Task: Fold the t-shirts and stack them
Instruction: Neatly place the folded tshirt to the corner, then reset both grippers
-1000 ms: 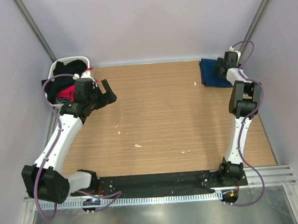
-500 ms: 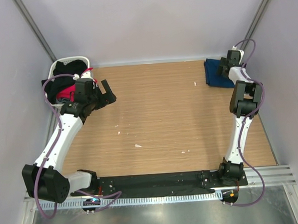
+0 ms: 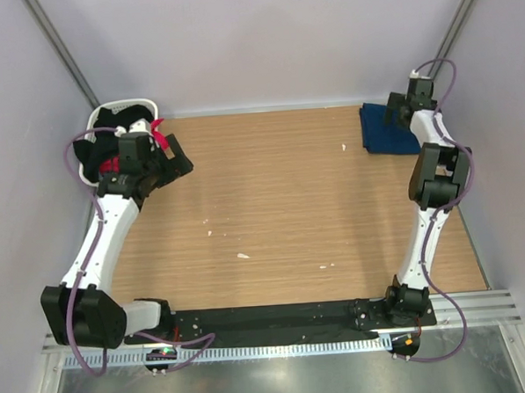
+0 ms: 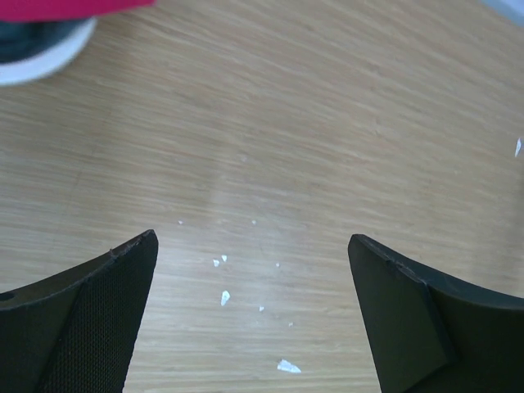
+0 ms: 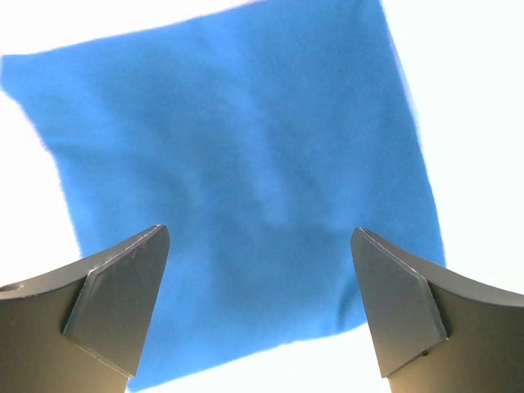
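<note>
A folded navy t-shirt (image 3: pixel 381 130) lies flat at the table's far right; in the right wrist view it appears as a bright blue square (image 5: pixel 246 155). My right gripper (image 3: pixel 399 110) (image 5: pixel 258 233) hovers open just above it, touching nothing. A black t-shirt (image 3: pixel 122 116) and a pink t-shirt (image 3: pixel 111 163) are bunched in the white basket (image 3: pixel 100 113) at the far left. My left gripper (image 3: pixel 177 157) (image 4: pixel 250 241) is open over bare wood beside the basket. A pink edge (image 4: pixel 74 6) shows at the top of the left wrist view.
The basket's white rim (image 4: pixel 41 65) sits at the upper left of the left wrist view. Small white crumbs (image 4: pixel 225 297) are scattered on the wooden table (image 3: pixel 280 204). Grey walls close in on three sides, and the right arm is near the back right corner.
My left arm has swung left and back, closer to the basket. My right gripper has risen and drawn back toward the far right corner, and the navy t-shirt now lies slightly further right.
</note>
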You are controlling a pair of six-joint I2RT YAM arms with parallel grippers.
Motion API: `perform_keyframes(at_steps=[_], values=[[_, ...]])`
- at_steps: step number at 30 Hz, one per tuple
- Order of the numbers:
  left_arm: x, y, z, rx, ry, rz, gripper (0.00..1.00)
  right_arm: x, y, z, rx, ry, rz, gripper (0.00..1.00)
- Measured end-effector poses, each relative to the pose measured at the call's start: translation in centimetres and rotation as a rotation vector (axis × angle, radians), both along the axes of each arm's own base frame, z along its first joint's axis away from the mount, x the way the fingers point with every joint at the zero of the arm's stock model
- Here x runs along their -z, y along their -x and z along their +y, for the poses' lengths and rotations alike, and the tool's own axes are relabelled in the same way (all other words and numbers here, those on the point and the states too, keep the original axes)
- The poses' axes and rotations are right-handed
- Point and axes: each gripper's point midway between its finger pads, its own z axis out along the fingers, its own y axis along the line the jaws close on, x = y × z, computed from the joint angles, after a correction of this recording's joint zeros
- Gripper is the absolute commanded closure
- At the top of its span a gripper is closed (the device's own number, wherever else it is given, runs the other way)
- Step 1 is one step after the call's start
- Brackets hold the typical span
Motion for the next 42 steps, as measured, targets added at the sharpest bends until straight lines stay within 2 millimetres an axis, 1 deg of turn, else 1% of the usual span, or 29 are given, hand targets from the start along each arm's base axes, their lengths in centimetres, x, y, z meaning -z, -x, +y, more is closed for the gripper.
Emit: perform_keyframes(at_steps=[1, 2, 3, 4, 5, 7, 9, 10, 11, 12, 14, 16, 18, 19, 20, 22, 23, 24, 25, 27, 30, 36, 42], values=[[-0.3, -0.4, 0.7, -0.015, 0.011, -0.004, 0.0, -1.8, 0.3, 0.5, -0.013, -0.01, -0.022, 0.0], [-0.6, -0.8, 1.5, -0.034, 0.021, -0.008, 0.0, -4.1, 0.8, 0.9, -0.021, -0.015, -0.052, 0.0], [-0.9, -1.0, 2.1, -0.046, 0.03, -0.013, 0.0, -6.8, 1.3, 1.4, -0.03, -0.019, -0.096, 0.0], [-1.2, -1.3, 2.7, -0.058, 0.036, -0.022, 0.0, -9.9, 2.1, 1.9, -0.038, -0.023, -0.154, 0.0], [-1.6, -1.4, 3.2, -0.069, 0.039, -0.03, 0.0, -13.2, 3.4, 2.7, -0.047, -0.03, -0.211, 0.0], [-2.4, -1.6, 4.1, -0.089, 0.045, -0.048, 0.0, -20.5, 5.9, 4.3, -0.081, -0.044, -0.371, 0.0], [-3.2, -1.5, 4.9, -0.108, 0.054, -0.07, 0.0, -27.2, 9.5, 6.4, -0.125, -0.066, -0.534, 0.0], [-3.6, -1.3, 5.3, -0.117, 0.057, -0.078, 0.0, -29.6, 11.2, 7.3, -0.147, -0.076, -0.602, 0.0], [-4.0, -1.0, 5.7, -0.13, 0.058, -0.089, 0.0, -31.3, 13.0, 8.4, -0.172, -0.096, -0.656, 0.0], [-4.5, -0.6, 6.0, -0.14, 0.063, -0.105, 0.0, -32.0, 14.7, 9.4, -0.191, -0.118, -0.691, 0.0], [-5.4, 0.6, 6.2, -0.153, 0.071, -0.137, 0.0, -31.6, 17.6, 11.2, -0.225, -0.171, -0.724, 0.0], [-5.8, 2.1, 6.1, -0.153, 0.076, -0.157, 0.0, -28.7, 19.7, 12.5, -0.236, -0.233, -0.7, 0.0], [-5.6, 3.6, 5.9, -0.152, 0.082, -0.172, 0.0, -24.3, 21.5, 13.5, -0.223, -0.301, -0.634, 0.0], [-5.1, 4.4, 5.8, -0.152, 0.085, -0.169, 0.0, -21.4, 22.3, 13.8, -0.206, -0.334, -0.575, 0.0], [-4.6, 5.0, 5.7, -0.153, 0.088, -0.166, 0.0, -18.6, 23.2, 14.0, -0.185, -0.366, -0.515, 0.0], [-2.7, 6.5, 5.5, -0.16, 0.097, -0.135, 0.0, -13.6, 25.3, 14.5, -0.14, -0.417, -0.409, 0.0], [-1.8, 6.9, 5.5, -0.163, 0.1, -0.12, 0.0, -12.0, 26.4, 14.7, -0.122, -0.432, -0.374, 0.0], [-0.8, 7.5, 5.4, -0.165, 0.104, -0.102, 0.0, -10.8, 27.5, 14.9, -0.104, -0.444, -0.35, 0.0], [-0.1, 7.8, 5.3, -0.164, 0.106, -0.088, 0.0, -10.1, 28.5, 15.0, -0.087, -0.454, -0.344, 0.0], [1.2, 8.4, 5.1, -0.159, 0.114, -0.063, 0.0, -9.8, 29.6, 15.2, -0.072, -0.469, -0.383, 0.0], [1.7, 8.6, 5.1, -0.159, 0.114, -0.054, 0.0, -9.4, 30.3, 15.5, -0.062, -0.491, -0.425, 0.0], [1.5, 8.6, 5.1, -0.158, 0.114, -0.061, 0.0, -7.9, 30.4, 15.5, -0.039, -0.516, -0.403, 0.01], [1.5, 8.5, 5.1, -0.159, 0.113, -0.063, 0.0, -8.0, 29.7, 15.3, -0.041, -0.507, -0.418, 0.0]])
